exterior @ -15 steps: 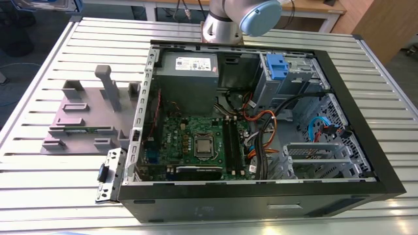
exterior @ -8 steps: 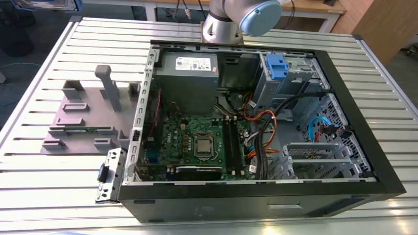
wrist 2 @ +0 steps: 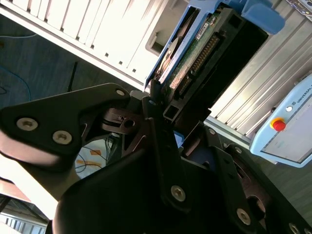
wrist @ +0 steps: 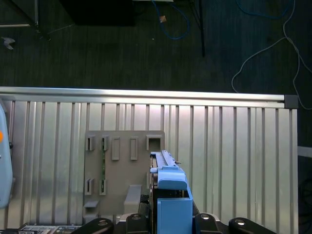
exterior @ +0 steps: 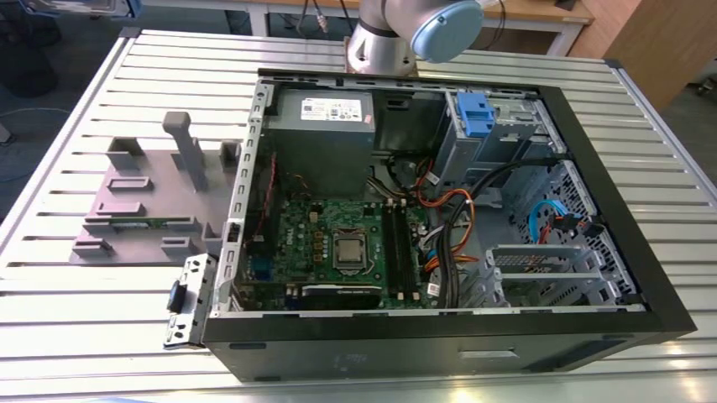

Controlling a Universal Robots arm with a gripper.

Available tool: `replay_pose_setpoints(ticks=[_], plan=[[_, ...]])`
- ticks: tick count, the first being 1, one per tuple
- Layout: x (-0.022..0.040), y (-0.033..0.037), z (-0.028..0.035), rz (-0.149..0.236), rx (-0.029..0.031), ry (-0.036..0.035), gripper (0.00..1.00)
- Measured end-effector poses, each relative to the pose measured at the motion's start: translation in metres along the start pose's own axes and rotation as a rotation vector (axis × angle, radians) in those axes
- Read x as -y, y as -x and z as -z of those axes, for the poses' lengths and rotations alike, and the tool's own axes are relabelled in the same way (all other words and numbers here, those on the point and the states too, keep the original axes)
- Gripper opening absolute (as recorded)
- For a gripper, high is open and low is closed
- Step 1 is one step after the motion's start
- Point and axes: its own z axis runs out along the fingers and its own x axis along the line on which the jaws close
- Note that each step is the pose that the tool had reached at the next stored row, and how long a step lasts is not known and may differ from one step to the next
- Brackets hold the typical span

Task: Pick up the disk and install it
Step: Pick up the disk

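In the exterior view we see the open computer case on the slatted surface, with the grey stand beside it. In the second wrist view the gripper is clamped on the disk. We see the disk edge-on, circuit board showing, its long axis running straight out from the gripper. In the first wrist view its blue bracket is held above the surface at the stand's edge.

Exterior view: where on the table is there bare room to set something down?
Bare slats lie on the table at the exterior view's left, above the grey stand and below it, beside the loose bracket. A narrow strip borders the computer case on that view's right. Inside the case, cables and boards crowd.
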Motion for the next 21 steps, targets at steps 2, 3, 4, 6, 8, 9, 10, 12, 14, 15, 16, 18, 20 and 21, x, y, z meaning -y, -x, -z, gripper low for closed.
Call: replay_pose_setpoints(ticks=[2, 3, 4, 6, 8, 9, 10, 12, 14, 15, 16, 18, 20, 21], plan=[[0.0000, 0.0000, 0.0004, 0.000, 0.0000, 0.0000, 0.37], [0.0000, 0.0000, 0.0006, 0.000, 0.0000, 0.0000, 0.37], [0.0000, 0.0000, 0.0007, 0.000, 0.0000, 0.0000, 0.37], [0.0000, 0.0000, 0.0011, 0.000, 0.0000, 0.0000, 0.37], [0.0000, 0.0001, 0.0016, 0.000, 0.0000, 0.0000, 0.37], [0.0000, 0.0001, 0.0017, 0.000, 0.0000, 0.0000, 0.37], [0.0000, 0.0001, 0.0019, 0.000, 0.0000, 0.0000, 0.37], [0.0000, 0.0001, 0.0023, 0.000, 0.0000, 0.0000, 0.37], [-0.0001, 0.0002, 0.0038, 0.000, 0.0000, 0.0000, 0.37], [-0.0001, 0.0002, 0.0039, 0.000, 0.0000, -0.0001, 0.37], [-0.0001, 0.0002, 0.0041, 0.000, 0.0000, -0.0001, 0.37], [-0.0001, 0.0002, 0.0044, 0.000, -0.0001, 0.0000, 0.37], [-0.0001, 0.0002, 0.0047, 0.000, 0.0000, 0.0000, 0.37], [-0.0001, 0.0002, 0.0049, 0.000, 0.0000, -0.0001, 0.37]])
